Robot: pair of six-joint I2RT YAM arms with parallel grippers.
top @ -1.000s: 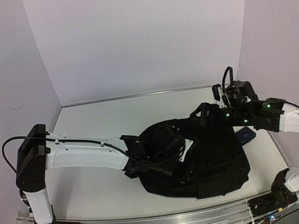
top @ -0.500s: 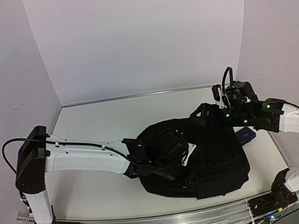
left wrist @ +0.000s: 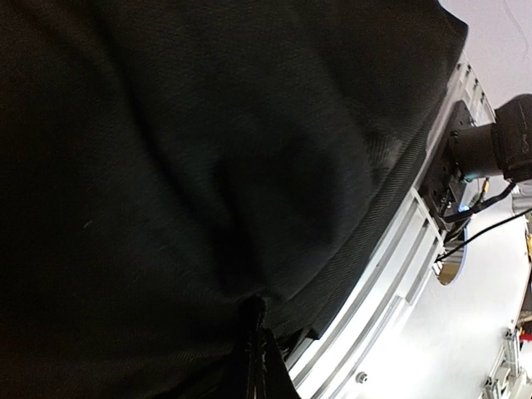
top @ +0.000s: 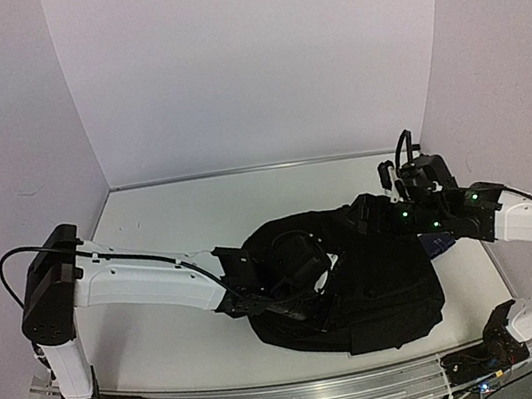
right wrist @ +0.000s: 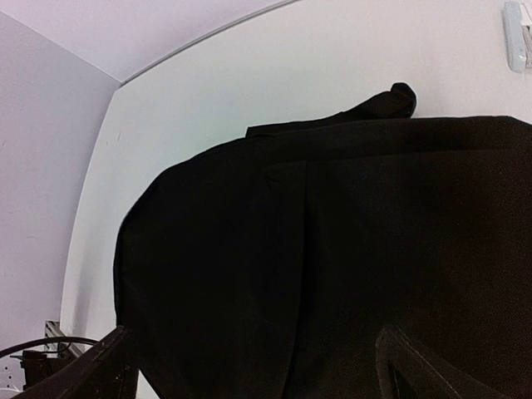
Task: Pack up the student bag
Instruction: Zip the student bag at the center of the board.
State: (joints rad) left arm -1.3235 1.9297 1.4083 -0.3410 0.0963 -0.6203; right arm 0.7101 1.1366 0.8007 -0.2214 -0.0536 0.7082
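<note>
The student bag (top: 386, 287) lies slumped (black, creased fabric).

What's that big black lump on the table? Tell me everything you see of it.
A soft black fabric backpack, lying slumped on the white table near the front edge. A small loop sticks out at one end, and seams cross the cloth. The left gripper has its fingers shut, seemingly pinching a fold on its left side; the right gripper hangs open above it.
</note>
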